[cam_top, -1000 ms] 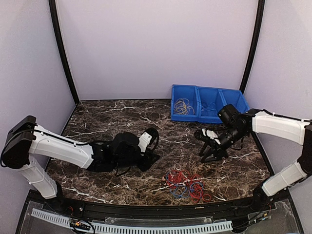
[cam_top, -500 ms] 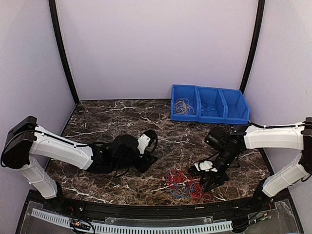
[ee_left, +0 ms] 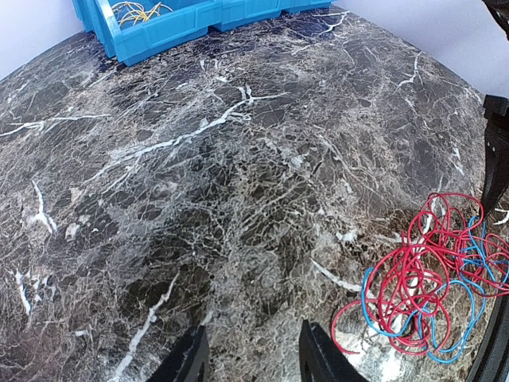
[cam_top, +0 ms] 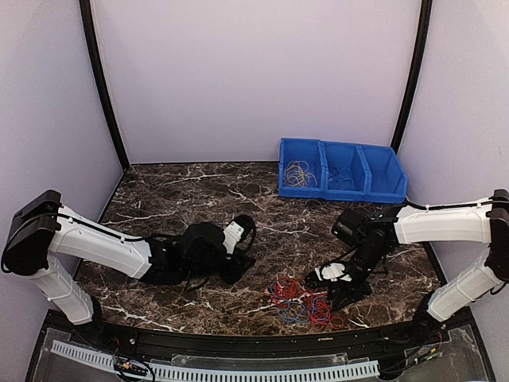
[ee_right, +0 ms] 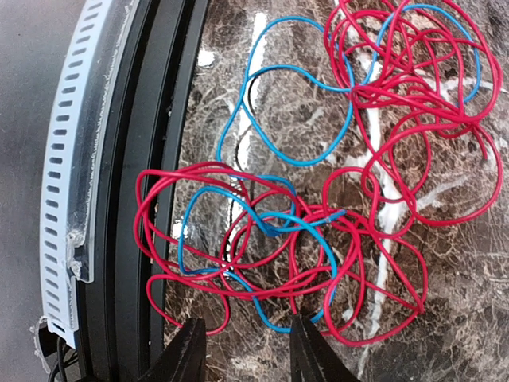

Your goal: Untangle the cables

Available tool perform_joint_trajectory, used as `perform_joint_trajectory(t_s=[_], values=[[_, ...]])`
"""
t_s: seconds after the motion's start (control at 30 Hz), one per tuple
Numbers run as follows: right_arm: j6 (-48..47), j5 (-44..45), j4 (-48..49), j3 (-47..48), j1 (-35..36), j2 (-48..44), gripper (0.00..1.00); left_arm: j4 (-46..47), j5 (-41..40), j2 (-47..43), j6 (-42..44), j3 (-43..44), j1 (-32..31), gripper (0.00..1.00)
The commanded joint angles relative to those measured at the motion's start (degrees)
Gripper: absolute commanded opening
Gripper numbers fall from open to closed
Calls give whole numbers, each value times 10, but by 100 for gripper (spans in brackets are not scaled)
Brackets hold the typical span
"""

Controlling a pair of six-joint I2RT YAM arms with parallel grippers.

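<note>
The cables [cam_top: 306, 298] are a tangle of red and blue wire loops lying flat on the marble table near its front edge. They also show in the left wrist view [ee_left: 429, 286] and fill the right wrist view [ee_right: 318, 199]. My right gripper [cam_top: 342, 290] is open and low at the tangle's right side. In its own view the right gripper [ee_right: 246, 350] has its jaws apart, with red and blue loops just beyond the tips. My left gripper [cam_top: 242, 264] is open and empty above bare marble, left of the tangle [ee_left: 250, 358].
A blue three-compartment bin [cam_top: 342, 191] stands at the back right, with yellow wire loops [cam_top: 298, 173] in its left compartment. The black rail and white slotted strip [ee_right: 103, 159] of the table's front edge run close beside the tangle.
My right arm has swung from near the blue bin down towards the front and now sits at the tangle's right side. The left arm has barely moved.
</note>
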Motion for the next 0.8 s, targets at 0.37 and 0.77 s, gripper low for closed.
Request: perform_joint_trajectory(t_s=[0.37,0.77], values=[[8,22,10,-7,-7,-3,42,27,20,-1,-20,-16,-5,42],[39,-37,38,20,-3,39,32,31,14,-12,-24,-25,-6,42]])
